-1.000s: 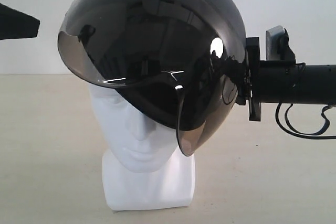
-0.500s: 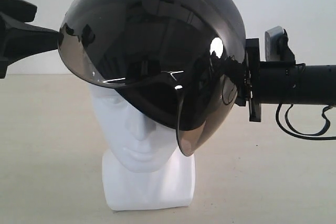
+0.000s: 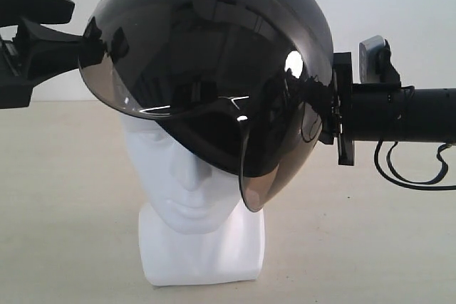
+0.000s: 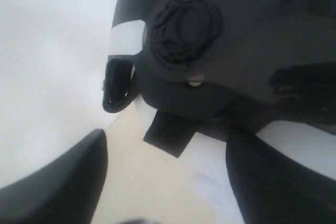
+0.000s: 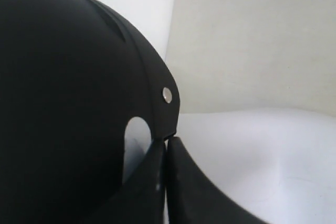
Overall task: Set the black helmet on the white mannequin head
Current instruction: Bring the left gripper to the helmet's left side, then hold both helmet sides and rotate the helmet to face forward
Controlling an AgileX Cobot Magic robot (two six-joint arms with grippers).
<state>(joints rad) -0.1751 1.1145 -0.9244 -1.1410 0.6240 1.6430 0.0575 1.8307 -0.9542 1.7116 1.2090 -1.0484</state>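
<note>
Sitting crooked so far: black helmet (image 3: 214,55) tilted over white mannequin head (image 3: 189,197), crown covered, face and chin showing, so roughly halfway seated I'd guess. Right gripper (image 5: 166,153) pinched tight, helmet rim just outside jaws. Left gripper (image 3: 75,30) spread wide, helmet's other side just ahead of jaws, nothing held. Left to do: level it, push down, let go.

Exterior — close, level, facing white mannequin head (image 3: 189,183); wrist views tight on black helmet (image 4: 236,51).
</note>
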